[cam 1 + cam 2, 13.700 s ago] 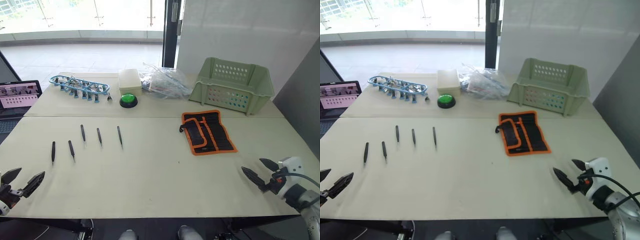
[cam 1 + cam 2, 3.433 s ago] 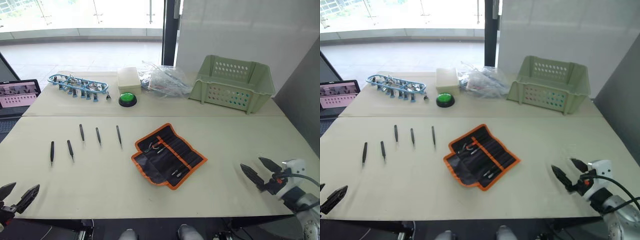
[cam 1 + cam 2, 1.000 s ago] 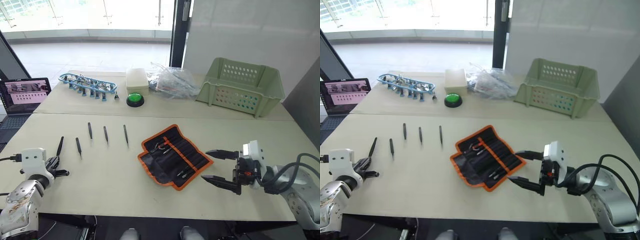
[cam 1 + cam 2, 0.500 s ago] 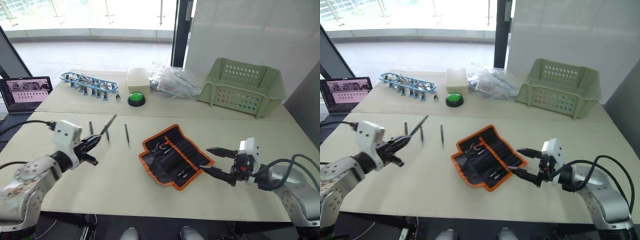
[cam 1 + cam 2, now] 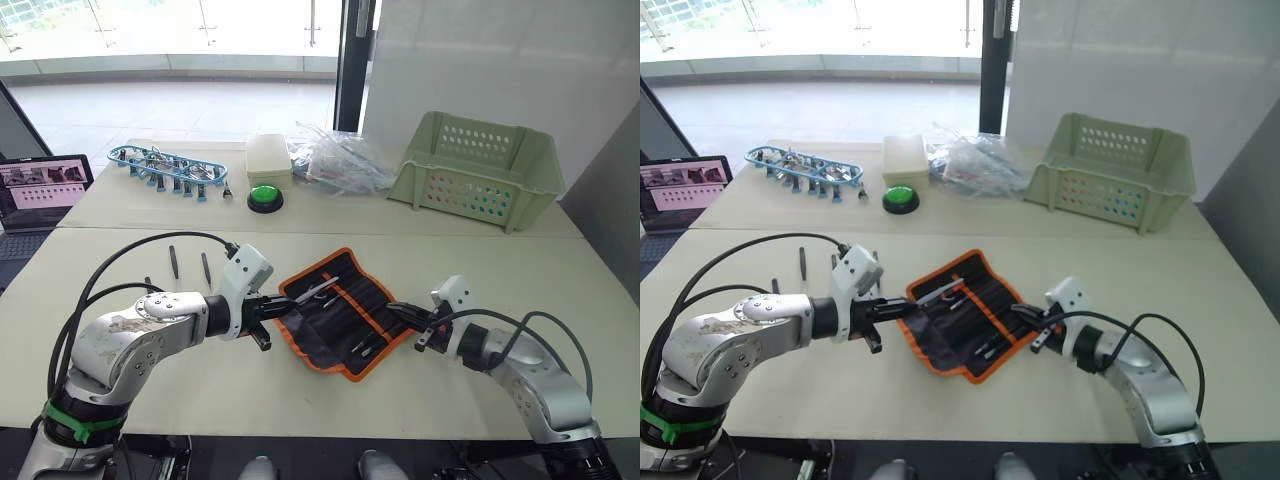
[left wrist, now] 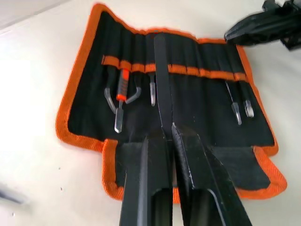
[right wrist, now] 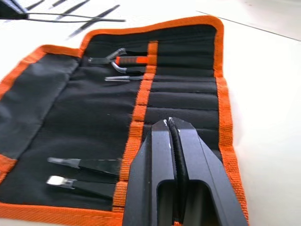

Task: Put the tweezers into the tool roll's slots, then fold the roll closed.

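Left gripper (image 6: 168, 132) first: clenched on one of the tweezers (image 6: 160, 80), holds it low and point-forward over the open tool roll (image 5: 345, 315). Reaches with that point up to the orange band across the slots (image 7: 183, 101), right beside a silver-tipped tool already tucked in. Half a second back, carried the same piece raised over bare tabletop (image 5: 300, 390) to the left of the roll; hangs over black fabric now.

Right gripper (image 7: 170, 123) next: pinched together, nothing visible between the fingers, tips at the roll's right end just inside the orange trim. Stood spread open beside that edge half a second ago.

As for the roll: lies unrolled mid-tabletop, inner face up, with an orange-handled tool and a few silver tips in the pockets. Sat folded up near the pale green basket (image 5: 480, 170) at the start of the run.

Over on the left: more loose tweezers on the tabletop, well apart from the roll.

Along the far side: blue-framed rack (image 5: 165, 168), cream box (image 5: 266, 158), green button (image 5: 264, 197), clear plastic bags (image 5: 335, 160).

On the writing front: laptop (image 5: 45, 185) lit at the left edge, screen too small to read.
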{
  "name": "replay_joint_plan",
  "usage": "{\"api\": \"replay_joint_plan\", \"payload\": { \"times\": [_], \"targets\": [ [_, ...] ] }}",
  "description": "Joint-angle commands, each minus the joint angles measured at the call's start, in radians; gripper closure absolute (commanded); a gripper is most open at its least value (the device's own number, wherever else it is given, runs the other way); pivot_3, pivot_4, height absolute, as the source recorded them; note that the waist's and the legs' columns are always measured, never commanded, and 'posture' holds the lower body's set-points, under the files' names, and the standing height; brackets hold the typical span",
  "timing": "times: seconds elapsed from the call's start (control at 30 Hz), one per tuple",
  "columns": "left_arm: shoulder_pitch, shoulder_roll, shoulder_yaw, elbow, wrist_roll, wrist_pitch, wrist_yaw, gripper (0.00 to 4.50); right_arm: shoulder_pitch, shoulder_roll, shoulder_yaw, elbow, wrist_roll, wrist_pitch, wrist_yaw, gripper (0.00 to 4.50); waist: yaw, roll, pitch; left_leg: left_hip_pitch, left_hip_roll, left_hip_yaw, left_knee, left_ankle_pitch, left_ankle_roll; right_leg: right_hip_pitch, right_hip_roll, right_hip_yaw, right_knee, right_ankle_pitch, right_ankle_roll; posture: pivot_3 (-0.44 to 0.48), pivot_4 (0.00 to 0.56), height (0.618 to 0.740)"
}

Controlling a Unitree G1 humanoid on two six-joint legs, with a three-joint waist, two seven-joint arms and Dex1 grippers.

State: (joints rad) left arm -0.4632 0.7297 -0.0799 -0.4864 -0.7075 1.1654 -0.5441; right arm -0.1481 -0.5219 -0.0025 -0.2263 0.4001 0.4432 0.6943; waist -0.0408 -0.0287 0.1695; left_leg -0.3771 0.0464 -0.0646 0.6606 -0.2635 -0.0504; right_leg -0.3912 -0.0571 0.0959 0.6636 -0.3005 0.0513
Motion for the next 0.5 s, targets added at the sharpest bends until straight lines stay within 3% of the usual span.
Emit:
{"api": "replay_joint_plan", "payload": {
  "times": [0.03, 0.5],
  "targets": [
    [-0.076, 0.018, -0.091, 0.021, 0.024, 0.066, -0.025, 4.5, 0.003, 0.023, 0.024, -0.03, -0.034, -0.021, -0.032, 4.46, -0.001, 0.0, 0.0, 0.0, 0.0, 0.0, 0.0, 0.0, 0.0, 0.0, 0.0, 0.0, 0.0, 0.0, 0.0, 0.0, 0.15, 0.713],
    [-0.173, -0.026, -0.223, 0.13, 0.143, 0.012, -0.074, 4.5, 0.096, 0.051, 0.111, -0.06, -0.108, 0.074, -0.109, 4.46, 0.0, 0.0, 0.0, -0.001, -0.001, -0.001, 0.0, 0.0, 0.0, -0.001, 0.0, 0.0, 0.0, 0.0, 0.0, 0.0, 0.15, 0.713]
  ]
}}
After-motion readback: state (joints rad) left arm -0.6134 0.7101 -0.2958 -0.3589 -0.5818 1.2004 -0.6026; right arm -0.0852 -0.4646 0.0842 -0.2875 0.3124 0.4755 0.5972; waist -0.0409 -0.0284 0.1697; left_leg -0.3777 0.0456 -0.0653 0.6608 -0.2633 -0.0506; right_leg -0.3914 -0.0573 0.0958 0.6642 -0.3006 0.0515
